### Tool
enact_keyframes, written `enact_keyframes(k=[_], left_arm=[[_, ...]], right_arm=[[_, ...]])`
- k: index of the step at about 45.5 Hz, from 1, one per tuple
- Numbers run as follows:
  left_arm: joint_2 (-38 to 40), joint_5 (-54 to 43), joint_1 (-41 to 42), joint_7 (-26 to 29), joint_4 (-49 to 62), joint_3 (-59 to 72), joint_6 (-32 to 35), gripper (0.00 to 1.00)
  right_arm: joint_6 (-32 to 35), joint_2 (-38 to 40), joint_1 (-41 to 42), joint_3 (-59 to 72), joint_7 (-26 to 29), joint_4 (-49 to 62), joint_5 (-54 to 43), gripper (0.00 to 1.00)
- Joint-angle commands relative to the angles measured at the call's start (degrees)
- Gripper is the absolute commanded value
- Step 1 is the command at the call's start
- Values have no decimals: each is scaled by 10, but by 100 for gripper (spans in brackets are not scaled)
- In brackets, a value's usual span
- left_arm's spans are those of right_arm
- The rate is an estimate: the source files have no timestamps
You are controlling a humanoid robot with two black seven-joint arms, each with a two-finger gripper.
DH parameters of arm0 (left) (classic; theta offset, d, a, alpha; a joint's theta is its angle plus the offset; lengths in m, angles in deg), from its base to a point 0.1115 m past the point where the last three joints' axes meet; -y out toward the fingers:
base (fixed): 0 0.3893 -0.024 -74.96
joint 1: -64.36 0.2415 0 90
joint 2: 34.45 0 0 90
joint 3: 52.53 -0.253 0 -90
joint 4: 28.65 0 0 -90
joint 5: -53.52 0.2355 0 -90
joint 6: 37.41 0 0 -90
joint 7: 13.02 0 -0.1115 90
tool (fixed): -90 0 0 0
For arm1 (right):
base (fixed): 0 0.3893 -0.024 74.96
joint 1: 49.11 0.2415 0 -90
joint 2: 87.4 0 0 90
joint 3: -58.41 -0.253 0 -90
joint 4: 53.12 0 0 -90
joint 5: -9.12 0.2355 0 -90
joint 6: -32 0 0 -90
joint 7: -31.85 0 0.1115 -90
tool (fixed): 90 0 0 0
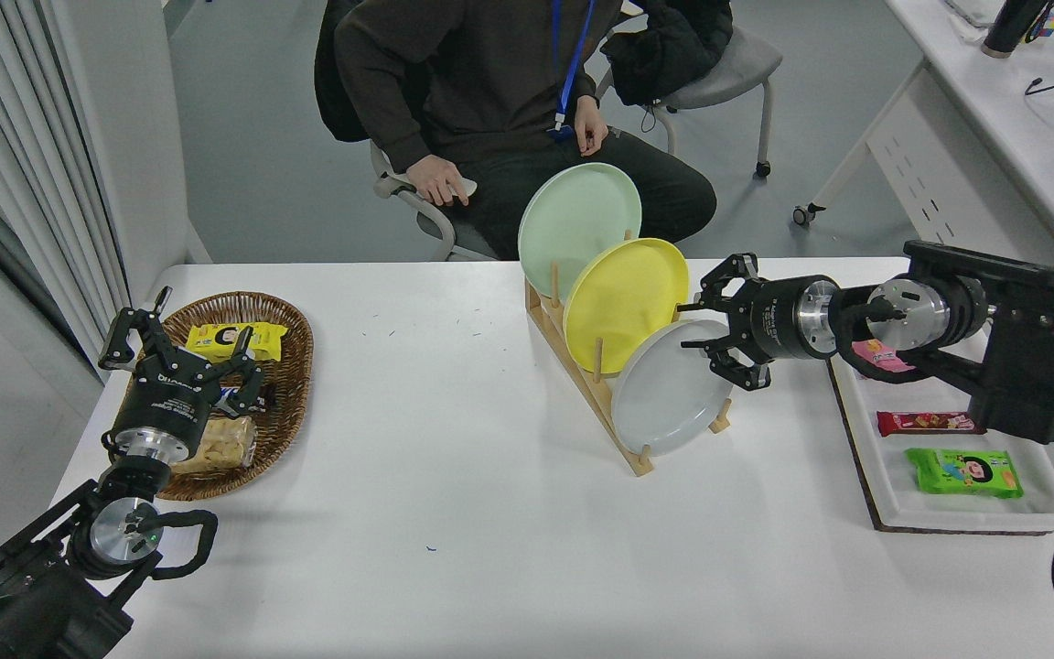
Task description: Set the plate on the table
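At the near end of the wooden rack (593, 403), the plate (669, 395) stands tilted, likely stiff and slippery, best pinched at its upper-right rim beside the right gripper (693, 327), fingers spread.
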Motion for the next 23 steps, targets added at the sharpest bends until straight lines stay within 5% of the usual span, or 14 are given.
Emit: enact_keyframes(k=[1,23], left_arm=[[0,0,0,1,0,0,0,98],[0,0,0,0,0,-1,0,98]], right_arm=[[-1,0,0,-2,0,3,0,36],[-3,-3,-3,-8,0,4,3,33]])
